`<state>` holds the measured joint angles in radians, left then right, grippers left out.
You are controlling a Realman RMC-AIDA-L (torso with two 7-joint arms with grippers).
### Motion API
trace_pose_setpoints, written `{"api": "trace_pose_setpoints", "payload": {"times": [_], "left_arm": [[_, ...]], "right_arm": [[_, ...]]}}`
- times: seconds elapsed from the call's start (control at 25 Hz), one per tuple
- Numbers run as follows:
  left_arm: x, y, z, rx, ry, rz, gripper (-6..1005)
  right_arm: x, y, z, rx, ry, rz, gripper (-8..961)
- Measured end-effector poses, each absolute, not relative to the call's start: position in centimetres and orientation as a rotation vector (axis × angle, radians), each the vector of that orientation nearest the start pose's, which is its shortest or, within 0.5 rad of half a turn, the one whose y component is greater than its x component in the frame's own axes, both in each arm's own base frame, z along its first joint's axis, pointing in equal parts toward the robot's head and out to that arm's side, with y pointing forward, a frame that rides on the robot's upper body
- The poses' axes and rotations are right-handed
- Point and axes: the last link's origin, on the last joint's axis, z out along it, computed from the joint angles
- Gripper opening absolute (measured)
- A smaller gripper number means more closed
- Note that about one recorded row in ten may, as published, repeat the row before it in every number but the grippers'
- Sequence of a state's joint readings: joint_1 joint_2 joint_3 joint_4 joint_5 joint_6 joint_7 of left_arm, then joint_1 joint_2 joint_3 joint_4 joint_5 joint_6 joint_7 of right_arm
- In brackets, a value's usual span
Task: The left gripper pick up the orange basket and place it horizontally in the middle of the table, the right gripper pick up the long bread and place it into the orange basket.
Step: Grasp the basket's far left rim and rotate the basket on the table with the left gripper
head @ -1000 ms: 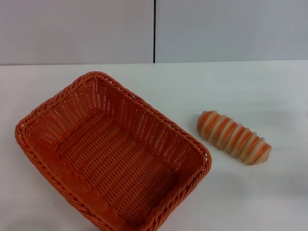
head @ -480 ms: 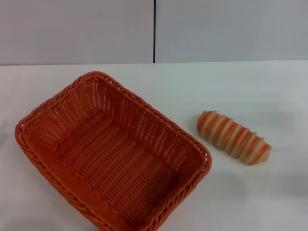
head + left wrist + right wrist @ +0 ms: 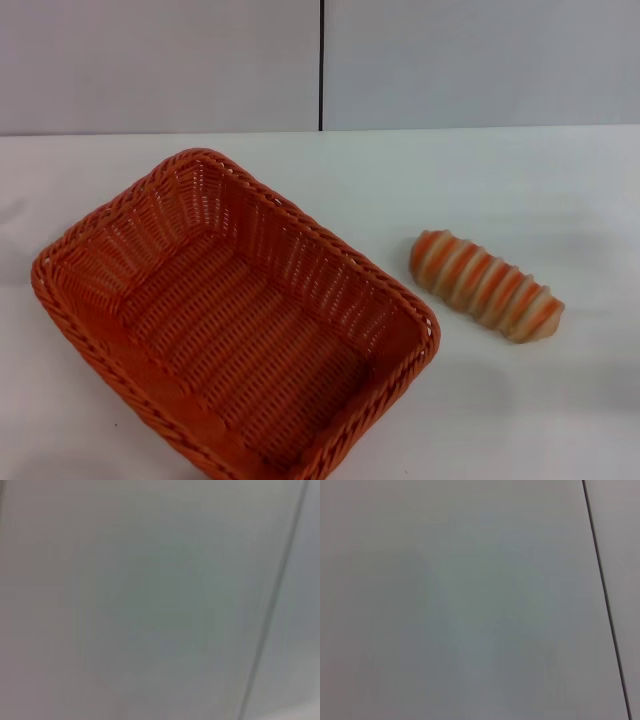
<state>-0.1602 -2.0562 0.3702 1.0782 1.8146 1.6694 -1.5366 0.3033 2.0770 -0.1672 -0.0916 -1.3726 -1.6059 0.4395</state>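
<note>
Head view, starting at the left: the orange basket (image 3: 235,320) sits on the white surface (image 3: 520,180), filling most of the left half and reaching down toward the near edge, where its lowest corner runs out of sight. It lies askew to the edges, one corner pointing toward the far edge and its long sides running diagonally from the left side toward the near middle. It stands open side up, and its woven floor holds nothing.

Just to the right of the basket, apart from its rim with a strip of bare white between them, lies the long bread (image 3: 486,285). It rests flat on the right half of the surface, also on a slant, its nearer end pointing toward the right near corner. Its orange-brown and cream stripes run across it.

Behind the far edge rises a pale grey wall (image 3: 160,60) with a thin dark vertical seam (image 3: 321,65) near the middle.

Neither gripper nor any part of either arm appears over the surface, so I cannot tell whether the fingers are open or closed. Both wrist views show only a plain grey panel crossed by a thin dark line (image 3: 272,605) (image 3: 605,590).
</note>
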Motion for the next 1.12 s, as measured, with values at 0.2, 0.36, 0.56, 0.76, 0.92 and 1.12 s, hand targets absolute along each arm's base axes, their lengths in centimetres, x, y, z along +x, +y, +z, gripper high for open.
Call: {"api": "trace_pose_setpoints", "payload": {"times": [0.2, 0.36, 0.56, 0.76, 0.92, 1.12], "left_arm": [[-31.7, 27.6, 14.9, -2.29, -0.775, -0.45, 791], [-28.2, 30.6, 13.5, -2.435, -0.775, -0.236, 791], [-25.1, 33.1, 10.8, -2.534, -0.759, 0.037, 790], [-24.1, 34.2, 8.9, -2.536, -0.721, 0.189, 789], [-23.8, 34.7, 7.9, -2.525, -0.671, 0.255, 789], [-24.2, 35.1, 7.4, -2.504, -0.647, 0.353, 788]], "right_arm": [[35.0, 26.0, 3.9, -1.541, 0.41, 0.943, 71], [34.8, 25.8, 4.0, -1.537, 0.399, 0.958, 74], [34.6, 25.6, 4.1, -1.533, 0.386, 0.976, 77], [34.6, 25.6, 4.2, -1.527, 0.383, 0.981, 79], [34.5, 25.6, 4.3, -1.523, 0.382, 0.983, 82], [34.4, 25.8, 4.3, -1.524, 0.379, 0.986, 85]]}}
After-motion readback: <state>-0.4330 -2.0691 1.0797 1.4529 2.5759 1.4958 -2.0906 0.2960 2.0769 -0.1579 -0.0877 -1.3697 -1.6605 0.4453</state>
